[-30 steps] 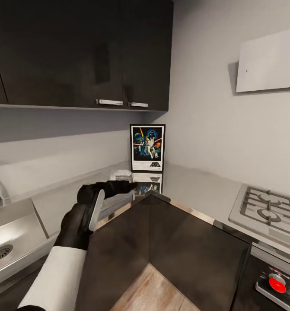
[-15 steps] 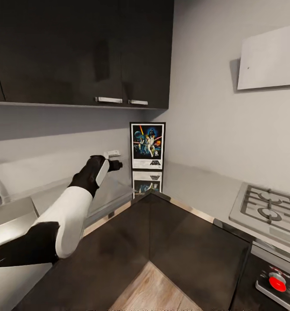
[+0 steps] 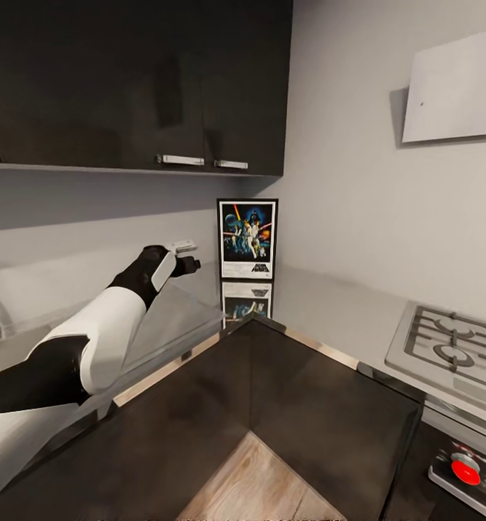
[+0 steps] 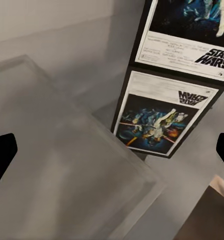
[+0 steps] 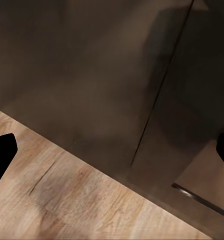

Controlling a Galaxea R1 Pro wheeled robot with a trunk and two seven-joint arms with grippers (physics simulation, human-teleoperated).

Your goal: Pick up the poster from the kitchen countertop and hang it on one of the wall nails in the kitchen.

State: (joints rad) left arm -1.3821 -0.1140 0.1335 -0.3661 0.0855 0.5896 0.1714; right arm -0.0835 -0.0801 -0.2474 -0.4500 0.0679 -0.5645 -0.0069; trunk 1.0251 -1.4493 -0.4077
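The poster (image 3: 248, 239) stands upright in the corner on the kitchen countertop (image 3: 329, 311), leaning on the wall, and its mirror image shows in the shiny top below it. My left gripper (image 3: 187, 257) hovers above the countertop, to the left of the poster and apart from it, open and holding nothing. In the left wrist view the poster's lower part with the logo (image 4: 187, 45) lies ahead, with the left gripper (image 4: 112, 155) spread wide. My right gripper (image 5: 112, 152) is open and empty, low in front of dark cabinet doors (image 5: 101, 75) and wood floor (image 5: 66, 195).
Dark wall cabinets (image 3: 134, 79) hang over the left run of the countertop. A gas hob (image 3: 453, 347) and a panel with a red knob (image 3: 463, 470) sit at the right. A white panel (image 3: 453, 87) with a small dark dot is mounted on the right wall.
My left arm has risen from near the counter's inner corner and stretched out toward the poster. The head view has shifted slightly, and the sink is now mostly hidden behind the arm.
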